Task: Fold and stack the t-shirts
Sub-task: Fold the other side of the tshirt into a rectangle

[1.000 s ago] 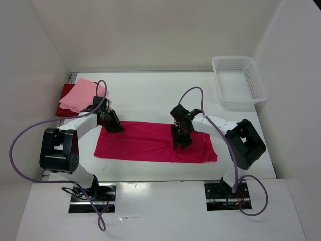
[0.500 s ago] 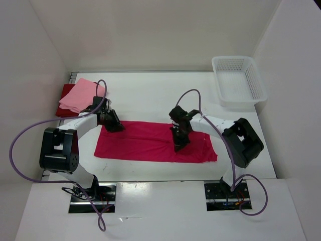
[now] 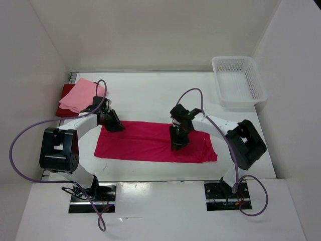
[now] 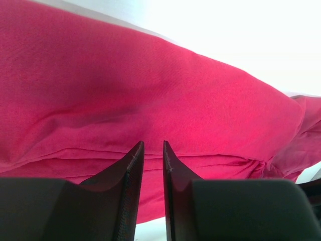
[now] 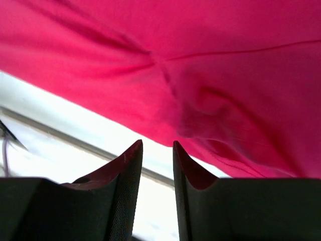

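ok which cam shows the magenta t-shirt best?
Top external: it is the only view with the whole magenta t-shirt, laid out as a long flat strip with all its edges in frame. The left wrist shows only a close patch with folds, and the right wrist a wrinkled patch and one edge.

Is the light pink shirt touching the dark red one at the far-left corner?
Touching. The top external view shows the light pink t-shirt lying directly on the dark red t-shirt, covering most of it.
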Robot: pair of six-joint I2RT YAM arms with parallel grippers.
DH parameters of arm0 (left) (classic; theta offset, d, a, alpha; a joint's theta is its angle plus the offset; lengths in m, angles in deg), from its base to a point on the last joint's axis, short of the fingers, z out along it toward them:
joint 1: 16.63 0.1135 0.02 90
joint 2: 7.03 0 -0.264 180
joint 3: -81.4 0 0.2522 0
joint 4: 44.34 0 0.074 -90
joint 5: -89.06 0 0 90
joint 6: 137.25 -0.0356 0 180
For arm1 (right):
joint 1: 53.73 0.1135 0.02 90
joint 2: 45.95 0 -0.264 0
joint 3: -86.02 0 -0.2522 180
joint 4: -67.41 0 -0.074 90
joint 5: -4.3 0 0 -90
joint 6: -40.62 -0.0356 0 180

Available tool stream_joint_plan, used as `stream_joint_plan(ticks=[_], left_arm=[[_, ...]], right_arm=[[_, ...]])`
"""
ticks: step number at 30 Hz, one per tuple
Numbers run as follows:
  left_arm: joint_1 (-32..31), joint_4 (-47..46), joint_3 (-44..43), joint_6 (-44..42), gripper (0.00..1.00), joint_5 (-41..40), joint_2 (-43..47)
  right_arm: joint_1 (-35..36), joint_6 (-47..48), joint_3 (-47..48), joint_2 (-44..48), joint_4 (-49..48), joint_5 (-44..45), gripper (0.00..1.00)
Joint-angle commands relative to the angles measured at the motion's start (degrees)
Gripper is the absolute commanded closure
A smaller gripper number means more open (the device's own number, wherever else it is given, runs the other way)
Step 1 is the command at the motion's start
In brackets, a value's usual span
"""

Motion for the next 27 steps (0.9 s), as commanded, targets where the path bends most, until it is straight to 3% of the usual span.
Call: stream_joint_plan(ticks=[1,3,8,12,21,27], left_arm=[[-0.34,-0.77,-0.37,1.03,0.71,1.02,-0.16],[-0.34,-1.29,-0.37,1.03,0.71,1.02,-0.16],[-0.34,-1.29,-0.90,1.03,0.71,1.55,-0.16],[-0.34,-1.29,-0.90,0.50,0.71,1.55,-0.16],[-0.34,-0.77,-1.43,-0.03,0.71,2.08,-1.22],[-0.34,-0.24,-1.43,-0.03,0.71,2.08,-1.22]], right_arm=[[-4.93,-2.63,-1.44,7.01,0.37,6.40,0.64],[-6.36,-6.13,-5.13,9.13,-2.60,5.53,0.59],[-7.41,-13.70,-11.65,14.67,-7.98,6.67,0.58],[-7.42,-18.54,-13.86,16.62,-11.06,9.39,0.64],[-7.42,-21.01,-16.14,14.34,-16.86,11.24,0.65],[-7.42,-21.01,-15.62,13.71,-14.85,11.95,0.65]])
